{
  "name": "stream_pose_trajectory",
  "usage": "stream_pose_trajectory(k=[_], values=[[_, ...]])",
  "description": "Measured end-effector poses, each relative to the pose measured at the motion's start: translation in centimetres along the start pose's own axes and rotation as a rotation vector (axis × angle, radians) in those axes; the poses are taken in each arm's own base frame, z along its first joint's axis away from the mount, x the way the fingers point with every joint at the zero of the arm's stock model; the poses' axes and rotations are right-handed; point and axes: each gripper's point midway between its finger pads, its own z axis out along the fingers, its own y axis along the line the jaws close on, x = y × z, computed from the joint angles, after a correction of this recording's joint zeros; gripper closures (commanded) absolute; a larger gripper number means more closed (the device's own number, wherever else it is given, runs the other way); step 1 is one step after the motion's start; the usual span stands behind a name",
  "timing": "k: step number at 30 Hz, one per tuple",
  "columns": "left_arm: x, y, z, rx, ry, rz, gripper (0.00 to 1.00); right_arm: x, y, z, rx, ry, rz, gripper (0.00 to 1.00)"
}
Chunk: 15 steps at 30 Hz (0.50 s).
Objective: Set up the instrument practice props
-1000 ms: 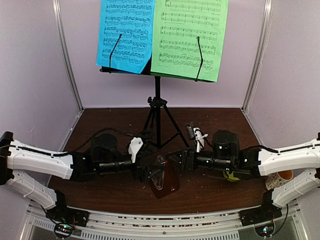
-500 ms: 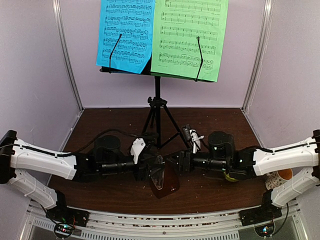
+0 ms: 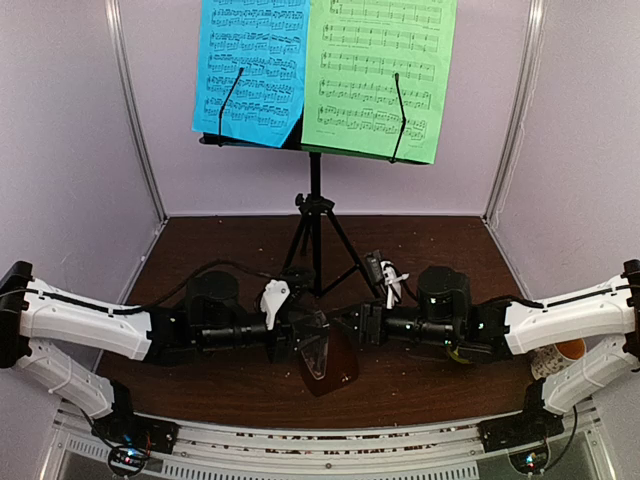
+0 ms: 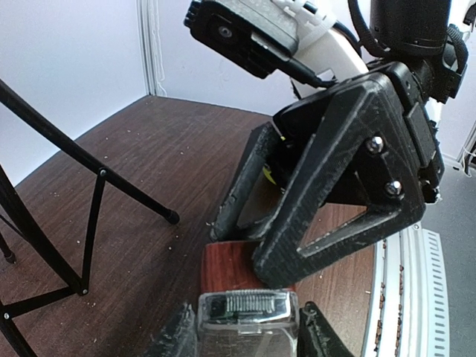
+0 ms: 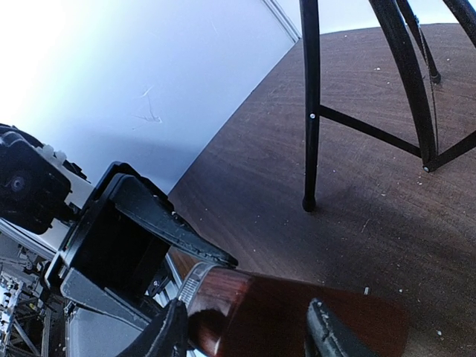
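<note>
From my end the back half of the job looks finished. The music stand (image 3: 315,215) is up on its tripod at the rear centre of the counter (image 3: 430,240), and the blue sheet (image 3: 250,70) and green sheet (image 3: 380,80) lie side by side on its desk, each under a wire retainer.

What is left is the metronome (image 3: 325,362). It sits at the front centre of the counter, well forward of the tripod feet, with both arms reaching in low from either side.

The left gripper (image 3: 298,335) is clenched on its clear cover (image 4: 247,327), with a finger against each side in the left wrist view. The right gripper (image 3: 352,325) straddles the reddish-brown body, but I cannot tell whether it is pressing or only flanking it. My guess is that the cover has yet to come off.

The counter is dark wood grain, dusted with pale crumbs. Pale lilac walls (image 3: 70,150) close it in on three sides, with metal frame posts (image 3: 135,110) at the corners and a perforated rail (image 3: 320,440) along the near edge.

A spotted mug (image 3: 560,352) and a sliver of a yellow-green bowl (image 3: 462,352) sit under the right arm. I leave both alone.
</note>
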Motion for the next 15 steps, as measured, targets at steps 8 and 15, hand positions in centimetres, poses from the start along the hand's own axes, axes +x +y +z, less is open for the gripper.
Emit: stream_pose_trajectory(k=[8, 15], values=[[0.14, -0.08, -0.50, 0.002, -0.021, 0.023, 0.84, 0.03, 0.02, -0.01, -0.001, -0.001, -0.008, 0.48], [0.18, -0.13, -0.57, 0.000, -0.026, 0.032, 0.88, 0.09, -0.03, -0.05, -0.005, -0.007, -0.014, 0.48]])
